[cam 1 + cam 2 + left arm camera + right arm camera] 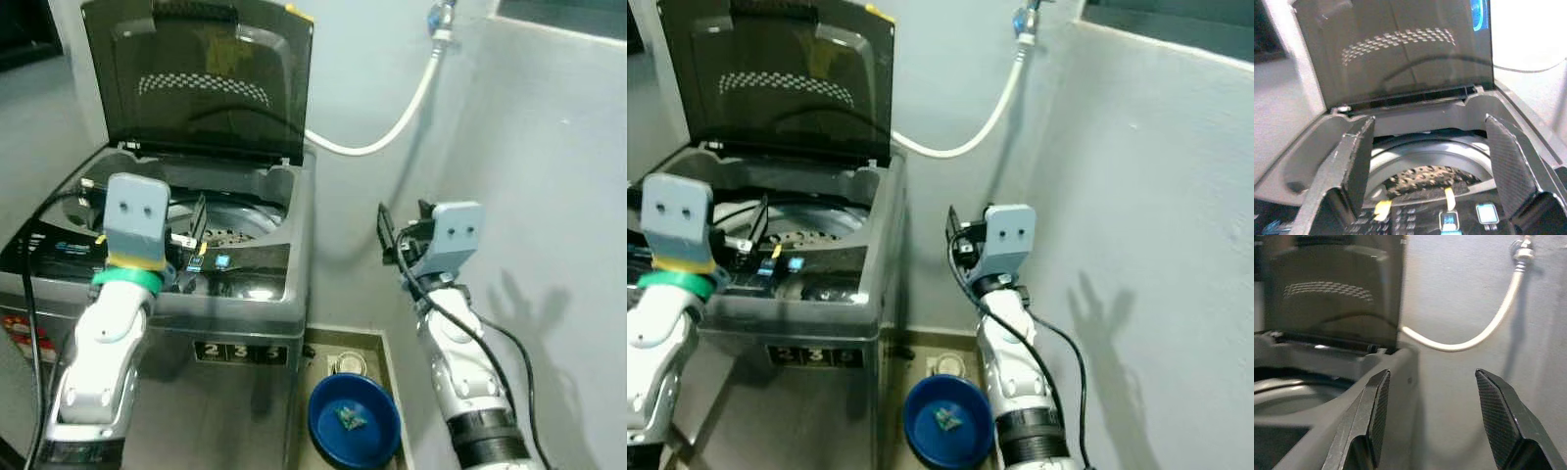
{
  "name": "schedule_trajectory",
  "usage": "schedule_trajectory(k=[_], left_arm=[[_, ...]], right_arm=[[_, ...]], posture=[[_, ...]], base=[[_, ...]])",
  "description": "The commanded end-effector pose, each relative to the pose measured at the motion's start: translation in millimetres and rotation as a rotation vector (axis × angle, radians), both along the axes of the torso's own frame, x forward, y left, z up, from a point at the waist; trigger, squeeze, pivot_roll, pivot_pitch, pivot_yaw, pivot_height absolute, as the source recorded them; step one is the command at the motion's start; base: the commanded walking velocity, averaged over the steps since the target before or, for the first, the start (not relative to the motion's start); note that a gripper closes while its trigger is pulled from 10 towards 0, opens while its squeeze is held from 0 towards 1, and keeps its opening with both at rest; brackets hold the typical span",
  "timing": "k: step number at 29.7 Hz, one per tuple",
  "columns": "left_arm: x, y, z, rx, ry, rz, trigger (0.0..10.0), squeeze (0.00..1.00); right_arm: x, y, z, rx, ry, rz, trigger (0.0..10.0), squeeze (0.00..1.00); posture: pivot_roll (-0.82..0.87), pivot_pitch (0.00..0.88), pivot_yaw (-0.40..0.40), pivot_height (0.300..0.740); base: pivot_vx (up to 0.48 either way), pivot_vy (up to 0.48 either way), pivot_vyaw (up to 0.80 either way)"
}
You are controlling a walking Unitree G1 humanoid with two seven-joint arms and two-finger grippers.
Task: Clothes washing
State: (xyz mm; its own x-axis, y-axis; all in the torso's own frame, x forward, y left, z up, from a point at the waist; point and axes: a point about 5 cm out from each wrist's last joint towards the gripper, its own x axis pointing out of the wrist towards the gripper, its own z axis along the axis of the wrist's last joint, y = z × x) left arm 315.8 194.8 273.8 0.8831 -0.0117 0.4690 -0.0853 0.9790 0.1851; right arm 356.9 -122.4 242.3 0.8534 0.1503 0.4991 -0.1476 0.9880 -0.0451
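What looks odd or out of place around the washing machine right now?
Nothing looks spilled or broken. The washing machine has its lid propped open, the white hose hangs intact from the tap, and a blue basin sits on the floor beside it holding a small scrap.

Head cameras look down at the washing machine (196, 255); both wrist cameras face its open lid (1400, 49)

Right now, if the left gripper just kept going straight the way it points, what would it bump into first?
Probably the raised lid of the washing machine. The left gripper, open, points across the drum opening toward it; depth is hard to judge.
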Motion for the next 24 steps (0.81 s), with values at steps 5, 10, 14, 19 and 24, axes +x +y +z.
schedule_trajectory(k=[5, 10, 14, 19, 24], left_arm=[[1.2, -0.4, -0.7, -0.001, 0.000, 0.002, 10.0, 0.00], [1.9, -1.5, -0.4, -0.005, 0.001, 0.000, 10.0, 0.00], [2.4, -4.0, 0.3, -0.008, -0.001, -0.007, 10.0, 0.00], [2.6, -4.0, 0.5, -0.016, -0.002, -0.010, 10.0, 0.00], [3.1, -3.4, -0.4, -0.005, 0.005, 0.000, 10.0, 0.00]], right_arm=[[-0.7, 3.5, -0.7, -0.032, -0.008, 0.032, 10.0, 0.00], [-2.9, 8.1, -0.9, -0.065, -0.018, 0.063, 10.0, 0.00], [-3.8, 9.4, -2.0, -0.068, -0.017, 0.074, 10.0, 0.00], [-4.0, 9.5, -2.6, -0.069, -0.014, 0.080, 10.0, 0.00], [-4.4, 9.9, -3.6, -0.069, -0.011, 0.091, 10.0, 0.00]], posture=[[0.06, 0.000, 0.013, 0.740], [0.06, 0.000, 0.013, 0.740], [0.05, 0.000, 0.014, 0.740], [0.05, 0.000, 0.015, 0.740], [0.06, 0.000, 0.017, 0.740]], base=[[-0.060, 0.000, 0.16], [0.000, 0.000, 0.78], [0.000, 0.000, 0.78], [0.000, 0.000, 0.78], [0.000, 0.000, 0.78]])
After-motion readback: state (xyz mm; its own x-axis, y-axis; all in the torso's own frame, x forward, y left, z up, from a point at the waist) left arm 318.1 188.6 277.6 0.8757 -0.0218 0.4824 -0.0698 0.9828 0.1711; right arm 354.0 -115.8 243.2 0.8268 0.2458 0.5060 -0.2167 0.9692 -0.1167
